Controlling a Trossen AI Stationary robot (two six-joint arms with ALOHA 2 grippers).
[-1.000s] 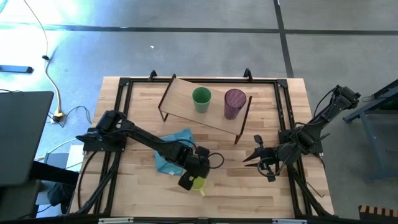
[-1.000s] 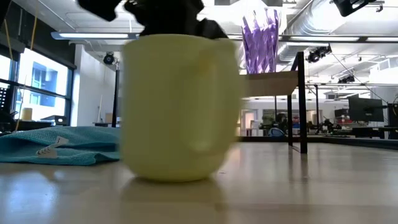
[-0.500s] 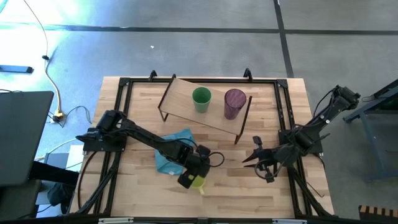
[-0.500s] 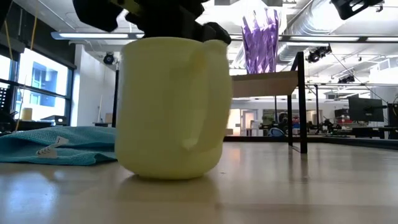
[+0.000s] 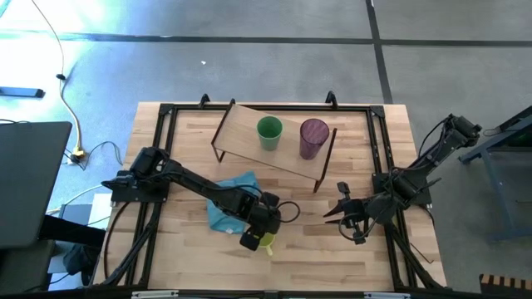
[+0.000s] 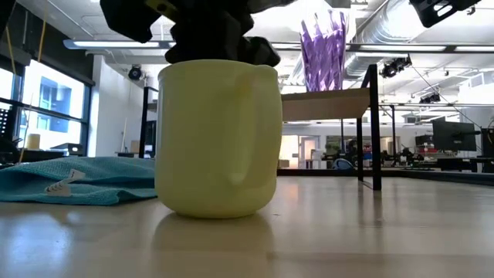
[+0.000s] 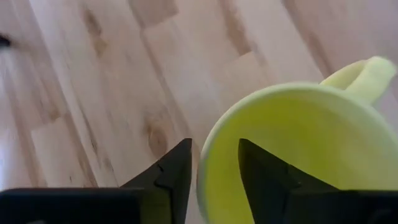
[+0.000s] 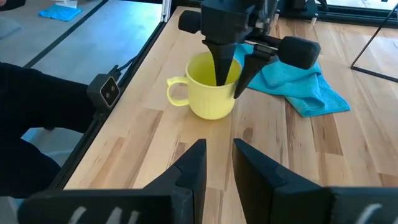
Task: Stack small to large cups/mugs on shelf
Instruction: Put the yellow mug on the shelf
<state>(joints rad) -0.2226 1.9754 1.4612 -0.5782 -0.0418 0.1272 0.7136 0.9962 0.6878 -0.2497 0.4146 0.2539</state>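
Note:
The yellow mug [image 5: 267, 242] stands upright on its base on the tabletop near the front edge, also seen in the low view [image 6: 218, 139]. My left gripper [image 7: 214, 144] hangs over it, open, pointing steeply down. One finger is inside the mug, the other outside, and the rim [image 7: 204, 163] runs between them untouched. The green cup [image 5: 269, 131] and the purple tumbler [image 5: 313, 137] stand side by side on the shelf [image 5: 245, 137]. My right gripper [image 5: 337, 208] waits open to the mug's right, holding nothing.
A light blue cloth [image 5: 229, 199] lies crumpled just behind the mug, under my left arm. The shelf's dark legs [image 6: 375, 127] stand on the far half of the table. Bare wood lies between the mug and my right gripper [image 8: 219, 155].
The yellow mug was slightly tilted under my left gripper. It has settled upright, flat on the table, shifting a little toward the table's far side. My left arm has stayed over it.

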